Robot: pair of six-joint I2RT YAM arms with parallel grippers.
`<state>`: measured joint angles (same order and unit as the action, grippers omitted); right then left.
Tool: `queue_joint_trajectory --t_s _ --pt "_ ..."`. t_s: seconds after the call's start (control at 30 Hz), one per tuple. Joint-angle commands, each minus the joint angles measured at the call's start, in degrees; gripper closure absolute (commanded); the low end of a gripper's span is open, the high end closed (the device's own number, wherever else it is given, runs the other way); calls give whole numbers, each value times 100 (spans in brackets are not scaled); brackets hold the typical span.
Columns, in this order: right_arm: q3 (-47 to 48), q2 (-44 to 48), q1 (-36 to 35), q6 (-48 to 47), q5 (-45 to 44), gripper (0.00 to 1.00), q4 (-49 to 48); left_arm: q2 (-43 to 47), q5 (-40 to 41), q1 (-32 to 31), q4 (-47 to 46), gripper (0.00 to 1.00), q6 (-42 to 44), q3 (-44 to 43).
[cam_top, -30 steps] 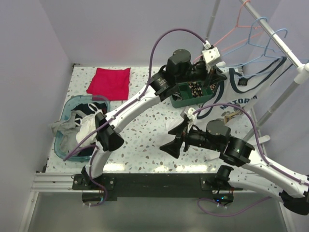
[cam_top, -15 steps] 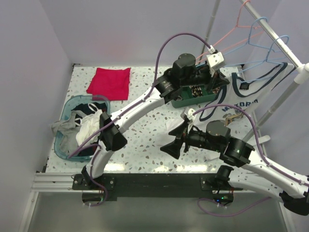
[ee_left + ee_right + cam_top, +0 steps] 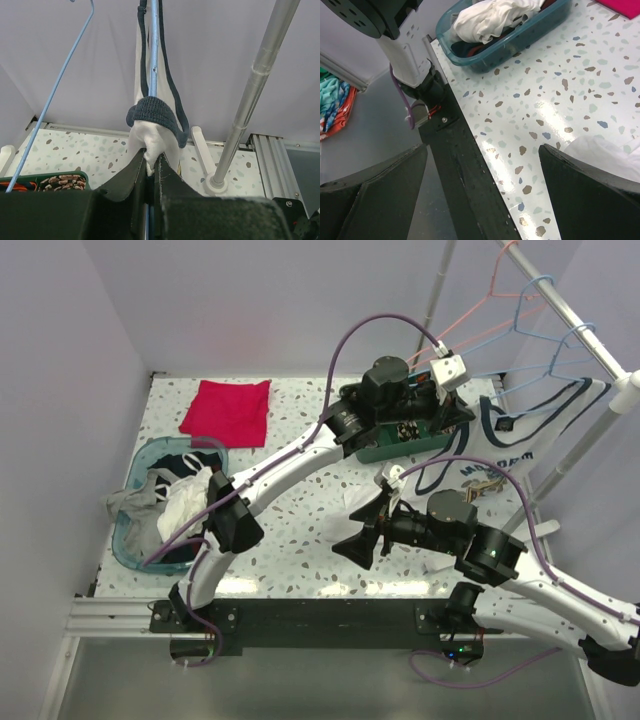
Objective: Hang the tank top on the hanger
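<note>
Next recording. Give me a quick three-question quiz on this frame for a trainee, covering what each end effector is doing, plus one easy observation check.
1. True or false: the left end effector is shut on the tank top.
2. The right end effector is: A) open and empty; B) shut on fabric; C) out of every view.
3. What colour is the folded cloth?

Key: 1 true; 2 A; 3 red.

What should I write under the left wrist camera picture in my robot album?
Left gripper pinches the tank top, its navy-trimmed straps flanking a blue hanger, beside a metal pole.
</note>
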<state>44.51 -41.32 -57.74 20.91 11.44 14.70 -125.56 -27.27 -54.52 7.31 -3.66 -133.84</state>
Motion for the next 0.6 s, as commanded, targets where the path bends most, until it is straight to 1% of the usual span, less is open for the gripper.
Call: queue_joint_trajectory --t_s 0.0,0.03,0.1,0.13,0.17,0.23,0.3,0.33,0.37,0.4,0.43,0.57 --pt "-30 63 -18 54 -81 2 -72 462 46 -32 -590 92 -38 7" --pt "-30 54 -18 45 -81 2 -72 479 63 -23 -599 86 -38 16" --pt "-21 45 -18 45 -81 2 -81 550 64 -23 -634 77 -29 51" --pt "-13 36 -18 45 -81 2 -81 567 72 -15 -643 69 -29 68" --pt "-13 28 -18 36 -72 2 -81 611 81 -15 -635 64 -12 95" --pt "-4 28 -27 36 -89 2 -72 673 99 -15 -643 56 -3 148" --pt "-4 28 -18 28 -98 2 -64 752 107 -15 -635 52 14 200" --pt "-4 28 -18 28 -107 2 -72 769 90 -15 -634 47 32 218" --pt "-13 36 -27 28 -125 2 -72 822 73 -15 -634 45 58 262" --pt "-13 10 -27 28 -116 2 -72 866 72 -23 -826 44 76 288" --pt "-13 1 -19 28 -107 2 -81 901 98 -15 -836 40 85 332" --pt "-30 -16 -27 10 -133 2 -81 1217 195 -15 -942 34 208 587"
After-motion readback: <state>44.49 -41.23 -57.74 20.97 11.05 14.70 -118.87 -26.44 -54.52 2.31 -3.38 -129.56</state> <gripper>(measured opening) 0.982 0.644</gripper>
